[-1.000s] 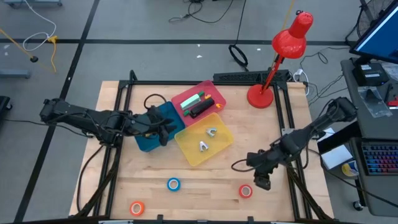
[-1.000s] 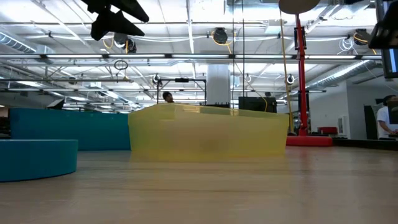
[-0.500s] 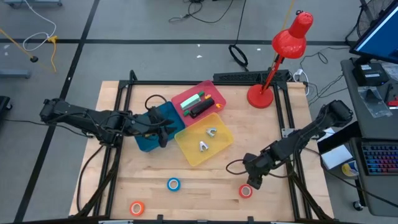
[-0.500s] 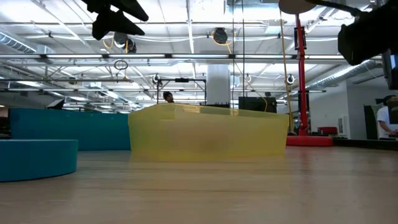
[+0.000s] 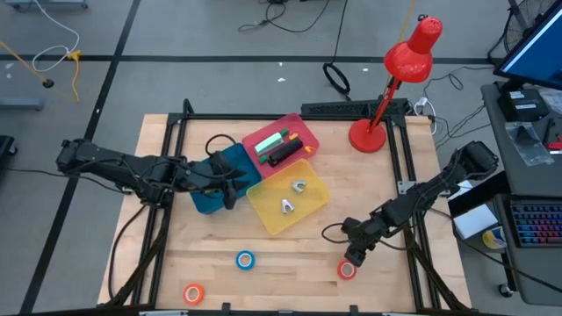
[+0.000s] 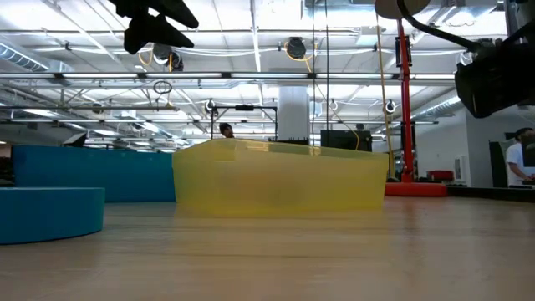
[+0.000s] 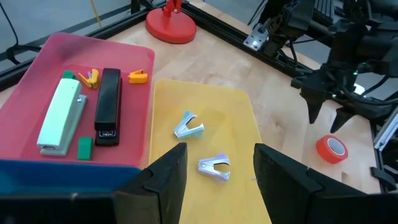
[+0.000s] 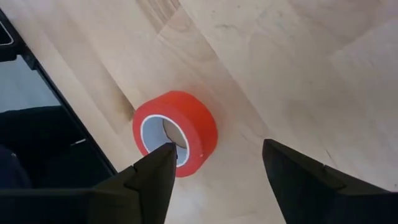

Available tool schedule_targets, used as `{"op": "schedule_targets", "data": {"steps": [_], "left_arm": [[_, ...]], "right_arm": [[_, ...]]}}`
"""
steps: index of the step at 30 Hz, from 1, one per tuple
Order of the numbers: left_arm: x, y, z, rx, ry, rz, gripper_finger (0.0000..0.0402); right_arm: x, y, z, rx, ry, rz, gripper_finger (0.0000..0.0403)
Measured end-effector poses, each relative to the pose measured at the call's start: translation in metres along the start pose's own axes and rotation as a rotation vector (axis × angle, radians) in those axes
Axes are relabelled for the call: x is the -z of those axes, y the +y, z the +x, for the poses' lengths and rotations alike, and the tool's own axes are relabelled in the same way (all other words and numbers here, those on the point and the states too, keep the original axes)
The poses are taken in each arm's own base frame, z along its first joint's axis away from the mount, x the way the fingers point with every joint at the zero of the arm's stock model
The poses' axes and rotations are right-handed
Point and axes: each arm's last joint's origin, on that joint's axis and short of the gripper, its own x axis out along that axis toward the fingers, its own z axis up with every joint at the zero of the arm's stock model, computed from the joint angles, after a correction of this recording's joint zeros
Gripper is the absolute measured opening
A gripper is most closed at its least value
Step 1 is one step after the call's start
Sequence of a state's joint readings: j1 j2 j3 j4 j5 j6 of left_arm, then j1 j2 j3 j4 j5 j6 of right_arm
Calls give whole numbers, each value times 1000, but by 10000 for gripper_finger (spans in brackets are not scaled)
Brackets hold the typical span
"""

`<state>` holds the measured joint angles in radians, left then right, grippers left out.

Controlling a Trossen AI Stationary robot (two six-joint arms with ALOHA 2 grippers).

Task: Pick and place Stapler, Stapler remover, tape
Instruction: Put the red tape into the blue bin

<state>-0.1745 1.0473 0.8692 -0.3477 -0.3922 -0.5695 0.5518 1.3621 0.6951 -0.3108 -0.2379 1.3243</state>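
High view: both arms over the wooden counter (image 5: 219,241), three bins clustered mid-counter.
Right end effector (image 5: 351,258): fingers spread, nothing held; hovers just above the red tape roll (image 5: 347,269), which lies on the counter near the front edge. In the right wrist view one finger (image 8: 152,177) overlaps the roll's near rim (image 8: 177,134), the other stands off to the side.
Left end effector (image 5: 230,186): fingers apart, empty; sits over the blue bin (image 5: 213,189), facing the yellow bin.
Yellow bin (image 7: 236,124): just ahead of the left end effector; holds two staple removers (image 7: 188,126) (image 7: 215,168).
Red bin (image 7: 37,68): beside the yellow bin; holds a green stapler (image 7: 60,115) and a black stapler (image 7: 109,106).
Blue tape roll (image 5: 245,260): on the counter, well apart from the right end effector.
Orange tape roll (image 5: 193,294): front edge, farther still.
Red desk lamp (image 5: 386,83): at the far edge of the counter.
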Motion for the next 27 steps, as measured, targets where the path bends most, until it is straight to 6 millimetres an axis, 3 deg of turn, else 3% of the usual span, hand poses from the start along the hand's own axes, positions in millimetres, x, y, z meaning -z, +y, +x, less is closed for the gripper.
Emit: {"op": "schedule_targets", "data": {"steps": [13,27], "left_arm": [[0,0,0,0,0,20,184],[2,1,0,-10,18,29,184]], "right_arm": [[15,7,5,-32,13,-20,221],[9,9,40,-18,12,-34,221]]}}
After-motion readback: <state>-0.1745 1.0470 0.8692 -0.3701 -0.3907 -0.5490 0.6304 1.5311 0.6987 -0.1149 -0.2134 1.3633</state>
